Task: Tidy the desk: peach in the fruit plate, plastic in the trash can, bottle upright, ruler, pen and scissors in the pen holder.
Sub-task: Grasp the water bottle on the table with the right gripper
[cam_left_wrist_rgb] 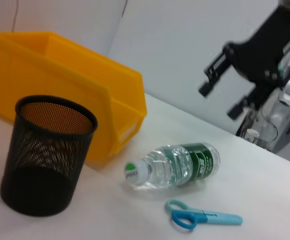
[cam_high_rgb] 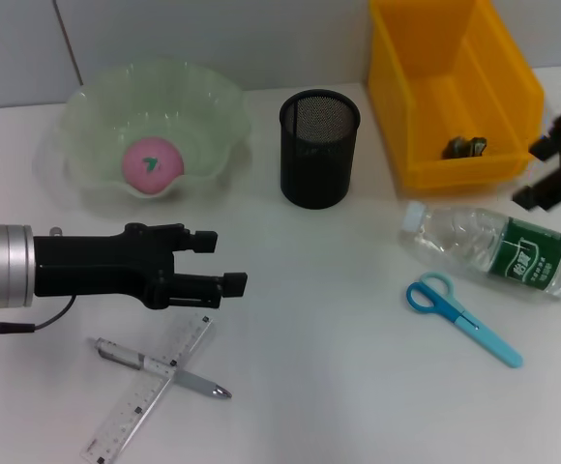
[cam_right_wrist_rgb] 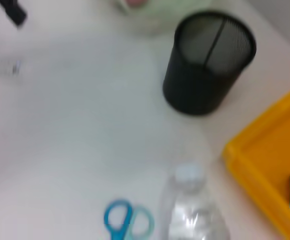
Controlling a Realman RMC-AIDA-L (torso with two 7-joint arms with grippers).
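A pink peach (cam_high_rgb: 152,162) lies in the green fruit plate (cam_high_rgb: 97,106) at the back left. The black mesh pen holder (cam_high_rgb: 319,148) stands mid-table. A crumpled piece of plastic (cam_high_rgb: 465,146) sits inside the yellow trash can (cam_high_rgb: 455,87). On its side at the right lies the bottle (cam_high_rgb: 498,249), and the blue scissors (cam_high_rgb: 459,314) are just in front of it. At the front left, the pen (cam_high_rgb: 160,367) lies crossed over the ruler (cam_high_rgb: 150,391). My left gripper (cam_high_rgb: 224,261) hovers open above them, holding nothing. My right gripper (cam_high_rgb: 549,172) is open at the right edge, above the bottle.
The left wrist view shows the pen holder (cam_left_wrist_rgb: 47,150), trash can (cam_left_wrist_rgb: 85,75), bottle (cam_left_wrist_rgb: 177,165), scissors (cam_left_wrist_rgb: 200,218) and my right gripper (cam_left_wrist_rgb: 219,101). The white table's centre lies between the pen holder and the scissors.
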